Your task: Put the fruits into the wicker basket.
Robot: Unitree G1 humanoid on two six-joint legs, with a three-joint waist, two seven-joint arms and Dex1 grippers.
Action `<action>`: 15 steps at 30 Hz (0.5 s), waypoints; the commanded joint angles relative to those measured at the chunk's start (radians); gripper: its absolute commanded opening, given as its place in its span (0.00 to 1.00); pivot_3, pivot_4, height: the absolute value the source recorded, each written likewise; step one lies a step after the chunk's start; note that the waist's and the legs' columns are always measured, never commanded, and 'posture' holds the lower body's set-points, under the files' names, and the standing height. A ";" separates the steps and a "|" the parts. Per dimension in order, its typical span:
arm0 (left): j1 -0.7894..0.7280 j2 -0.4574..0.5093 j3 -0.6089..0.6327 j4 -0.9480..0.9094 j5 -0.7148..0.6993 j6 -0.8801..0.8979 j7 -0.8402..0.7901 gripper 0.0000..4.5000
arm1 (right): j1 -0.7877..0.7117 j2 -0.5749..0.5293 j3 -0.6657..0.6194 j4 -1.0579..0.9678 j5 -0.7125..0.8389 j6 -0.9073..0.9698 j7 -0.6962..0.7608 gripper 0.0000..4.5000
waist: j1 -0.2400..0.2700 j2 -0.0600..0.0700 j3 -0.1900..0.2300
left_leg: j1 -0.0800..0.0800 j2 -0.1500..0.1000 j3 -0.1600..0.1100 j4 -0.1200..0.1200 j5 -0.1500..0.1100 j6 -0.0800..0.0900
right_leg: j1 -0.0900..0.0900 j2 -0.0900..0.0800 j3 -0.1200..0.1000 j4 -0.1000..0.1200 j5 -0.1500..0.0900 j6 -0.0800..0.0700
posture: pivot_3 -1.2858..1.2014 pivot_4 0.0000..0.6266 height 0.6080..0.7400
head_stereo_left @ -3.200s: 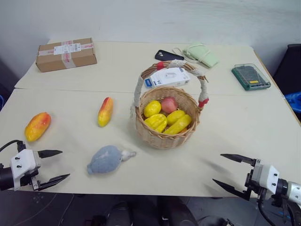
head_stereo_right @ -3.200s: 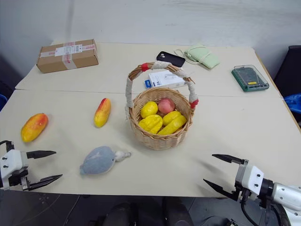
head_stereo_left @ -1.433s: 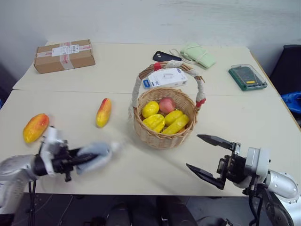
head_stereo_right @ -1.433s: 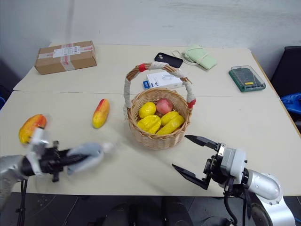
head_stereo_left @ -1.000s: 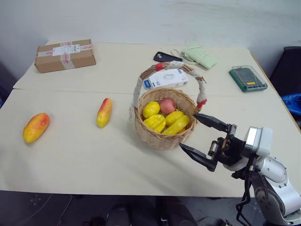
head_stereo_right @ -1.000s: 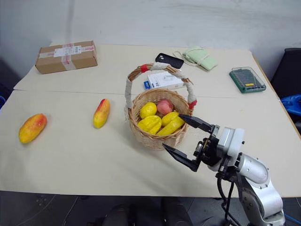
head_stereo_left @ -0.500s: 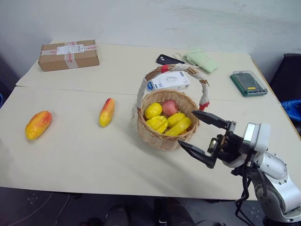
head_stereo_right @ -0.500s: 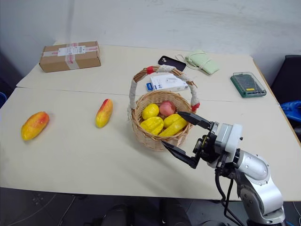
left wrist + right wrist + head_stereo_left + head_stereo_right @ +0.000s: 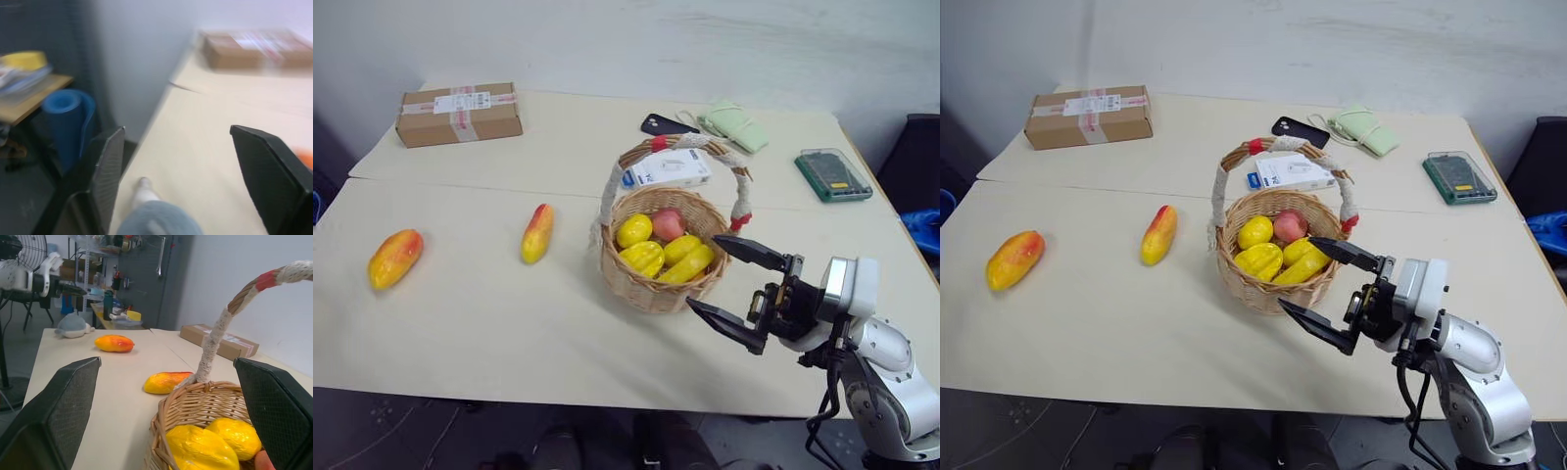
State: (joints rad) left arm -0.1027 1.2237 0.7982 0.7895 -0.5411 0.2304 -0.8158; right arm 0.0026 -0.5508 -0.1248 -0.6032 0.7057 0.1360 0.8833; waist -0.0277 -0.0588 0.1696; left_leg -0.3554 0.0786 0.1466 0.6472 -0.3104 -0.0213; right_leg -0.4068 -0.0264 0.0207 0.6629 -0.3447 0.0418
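So both mangoes are still out on the table (image 9: 489, 323), nothing moved into the basket yet as far as I can tell. Going left to right: the plumper mango (image 9: 395, 258) sits near the left edge, orange-yellow with a red blush, lying on its side. A bit right of it is the slimmer mango (image 9: 536, 233), yellow-orange with a red tip pointing away from the robot.

Then the wicker basket (image 9: 656, 290), roughly mid-table, round tan weave with a tall rope-wrapped handle and red ends. It's already got several yellow fruits and a reddish one inside, so only the two mangoes look left to do.

Right hand (image 9: 736, 287) hangs just beside the basket's right side, fingers spread wide, holding nothing. In the left wrist view the left hand (image 9: 178, 161) also looks spread open and empty, off by the table's left edge, with the grey soft toy (image 9: 159, 221) lying right below it on the table's edge.
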 commanded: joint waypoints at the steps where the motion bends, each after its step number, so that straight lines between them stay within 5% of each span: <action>1: -0.073 0.051 -0.144 -0.049 0.074 0.021 -0.066 0.99 | -0.018 -0.016 -0.012 -0.030 0.026 0.006 0.009 1.00 | 0.000 0.000 0.000 | 0.000 0.000 0.000 0.000 0.000 0.000 | 0.000 0.000 0.000 0.000 0.000 0.000 | 0.52 0.24 1.00; 8: -0.419 -0.020 -0.495 0.034 0.253 0.119 -0.092 0.99 | -0.048 -0.007 0.010 -0.016 0.012 0.006 0.023 1.00 | -0.003 0.002 0.001 | -0.003 0.000 0.001 0.001 0.001 -0.001 | -0.003 0.002 -0.002 0.001 0.000 0.000 | 0.52 0.24 1.00; 15: -0.574 -0.084 -0.625 0.181 0.362 0.141 -0.115 0.99 | 0.002 0.022 0.008 0.031 -0.040 -0.072 0.061 1.00 | -0.014 0.002 0.001 | -0.006 0.002 0.006 0.004 0.003 -0.005 | -0.007 0.003 -0.003 0.001 0.000 0.000 | 0.52 0.24 1.00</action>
State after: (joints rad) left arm -0.6566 1.1136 0.1712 0.9586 -0.2020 0.3723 -0.9297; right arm -0.0058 -0.5370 -0.1044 -0.5687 0.6695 0.0988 0.9349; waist -0.0413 -0.0568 0.1707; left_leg -0.3617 0.0813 0.1526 0.6512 -0.3079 -0.0260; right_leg -0.4138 -0.0231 0.0174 0.6639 -0.3448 0.0422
